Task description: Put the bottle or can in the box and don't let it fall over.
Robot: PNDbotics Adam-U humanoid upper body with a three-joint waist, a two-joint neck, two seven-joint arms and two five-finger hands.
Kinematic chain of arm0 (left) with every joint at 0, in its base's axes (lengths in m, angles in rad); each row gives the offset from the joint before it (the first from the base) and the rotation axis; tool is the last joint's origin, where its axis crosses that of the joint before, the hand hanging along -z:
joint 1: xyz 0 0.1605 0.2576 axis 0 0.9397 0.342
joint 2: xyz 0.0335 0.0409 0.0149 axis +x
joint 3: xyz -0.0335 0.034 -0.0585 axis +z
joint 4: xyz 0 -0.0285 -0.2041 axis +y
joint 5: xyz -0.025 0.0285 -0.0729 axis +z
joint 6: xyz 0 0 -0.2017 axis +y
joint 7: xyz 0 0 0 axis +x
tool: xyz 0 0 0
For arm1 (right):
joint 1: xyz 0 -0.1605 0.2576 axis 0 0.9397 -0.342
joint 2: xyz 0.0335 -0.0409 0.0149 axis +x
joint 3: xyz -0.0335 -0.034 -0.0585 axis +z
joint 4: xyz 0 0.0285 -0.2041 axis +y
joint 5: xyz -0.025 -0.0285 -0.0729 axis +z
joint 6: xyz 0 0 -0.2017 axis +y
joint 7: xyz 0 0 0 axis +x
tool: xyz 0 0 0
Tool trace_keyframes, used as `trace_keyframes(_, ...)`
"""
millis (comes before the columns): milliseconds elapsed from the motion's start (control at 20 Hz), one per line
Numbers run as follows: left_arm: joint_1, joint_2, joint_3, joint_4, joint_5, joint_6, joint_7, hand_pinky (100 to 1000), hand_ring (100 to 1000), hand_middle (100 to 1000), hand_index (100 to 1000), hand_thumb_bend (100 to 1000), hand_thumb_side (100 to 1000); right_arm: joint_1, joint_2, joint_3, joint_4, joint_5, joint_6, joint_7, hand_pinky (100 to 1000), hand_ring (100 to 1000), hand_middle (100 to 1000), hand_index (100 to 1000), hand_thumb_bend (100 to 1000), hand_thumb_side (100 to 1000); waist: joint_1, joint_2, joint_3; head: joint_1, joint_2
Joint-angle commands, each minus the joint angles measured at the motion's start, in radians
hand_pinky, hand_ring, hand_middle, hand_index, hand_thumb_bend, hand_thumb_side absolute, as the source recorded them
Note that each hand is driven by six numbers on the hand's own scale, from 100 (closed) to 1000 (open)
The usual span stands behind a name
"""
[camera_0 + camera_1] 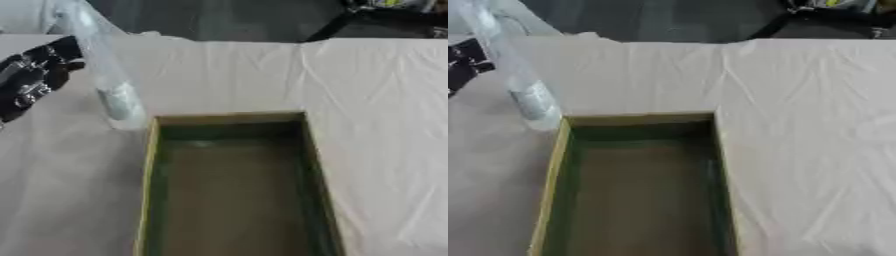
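Black and silver, the robot's left hand (35,75) shows at the far left, well to the left of the box's far-left corner. It sits just beside the clear plastic bottle (101,70), with dark fingers (66,50) at the bottle's upper part, but they are open and not yet closed round it. The bottle stands upright, its lower end down close to the box's far-left corner, just outside the wall. Its base rests on the cloth.

Next comes the box (150,165) itself, a long open tray with yellowish rims and a dark green inside, running from its far wall toward me. Nothing lies in it. The white cloth (376,125) spreads, creased, to the right of the box, and the right hand is nowhere to be seen.

My reading is that the carry has not begun and the placing is not yet done: the bottle stands at the box's corner but outside it. The next move, I judge, calls for closing the left fingers round the bottle, lifting it over the rim, and setting its base flat on the box floor before letting go, since a leaning bottle would likely topple.
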Motion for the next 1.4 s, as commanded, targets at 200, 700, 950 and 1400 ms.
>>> trace_keyframes(200, -0.022, 0.034, 0.003, -0.008, -0.009, -0.011, 0.007, 1000, 1000, 1000, 895, 373, 584, -0.002, -0.008, -0.003, -0.017, 0.005, -0.125, 0.135, 963, 774, 852, 942, 100, 569, 0.003, -0.013, 0.0, 0.011, 0.004)
trace_keyframes(700, -0.043, 0.037, 0.003, 0.007, -0.033, -0.009, 0.031, 1000, 1000, 1000, 923, 393, 618, -0.011, -0.005, 0.004, -0.017, 0.012, -0.122, 0.137, 964, 774, 852, 942, 100, 569, 0.001, -0.007, -0.004, 0.033, -0.008)
trace_keyframes(950, -0.055, 0.036, 0.002, 0.017, -0.049, -0.004, 0.039, 1000, 1000, 1000, 928, 396, 629, -0.017, -0.003, 0.008, -0.017, 0.017, -0.12, 0.139, 965, 774, 852, 942, 100, 570, 0.003, -0.001, -0.01, 0.038, -0.018)
trace_keyframes(1400, -0.072, 0.04, 0.002, 0.031, -0.063, -0.012, 0.056, 1000, 1000, 1000, 916, 400, 612, -0.028, -0.001, 0.014, -0.017, 0.021, -0.116, 0.144, 966, 774, 853, 942, 100, 572, 0.005, 0.007, -0.018, 0.041, -0.032)
